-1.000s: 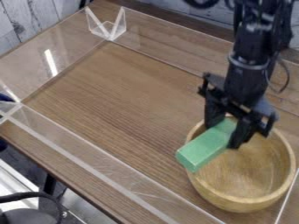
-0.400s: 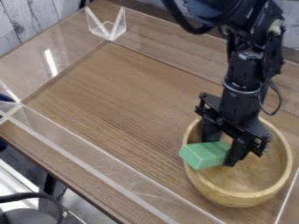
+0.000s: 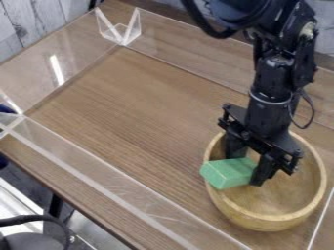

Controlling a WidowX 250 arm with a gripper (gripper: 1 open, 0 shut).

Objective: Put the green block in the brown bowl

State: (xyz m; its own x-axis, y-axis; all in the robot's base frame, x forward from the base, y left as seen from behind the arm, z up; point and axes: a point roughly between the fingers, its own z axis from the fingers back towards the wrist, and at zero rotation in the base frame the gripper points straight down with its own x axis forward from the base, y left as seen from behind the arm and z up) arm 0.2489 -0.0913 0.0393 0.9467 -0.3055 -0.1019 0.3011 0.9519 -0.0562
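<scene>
The wooden surface point(image 3: 131, 107) fills most of the view, edged by low clear plastic walls point(image 3: 78, 166), with a small clear stand point(image 3: 120, 26) sitting far off at the top corner, well apart from the work. On the right, the black robot arm point(image 3: 280, 68) reaches straight down over the brown bowl point(image 3: 268, 200), a wide, shallow wooden bowl with a thick rim that sits near the lower right corner of the surface. The claw point(image 3: 256, 156) points downward inside the bowl's near-left rim and is closed on the green block point(image 3: 228, 174), pinching it at one end so that the rest of the block sticks out toward the lower left, tilted rather than flat. The block's lower end hangs over the bowl's left rim area; whether it already rests on the rim or the bowl floor cannot be told from this angle. The step in hand looks like the placing itself: the carry appears done and the block is low at the bowl. Since part of the block seems to overhang the rim, the next move probably calls for a small shift toward the bowl's middle before the fingers part, so the block drops inside rather than tipping out onto the surface; then the arm should lift clear.
</scene>
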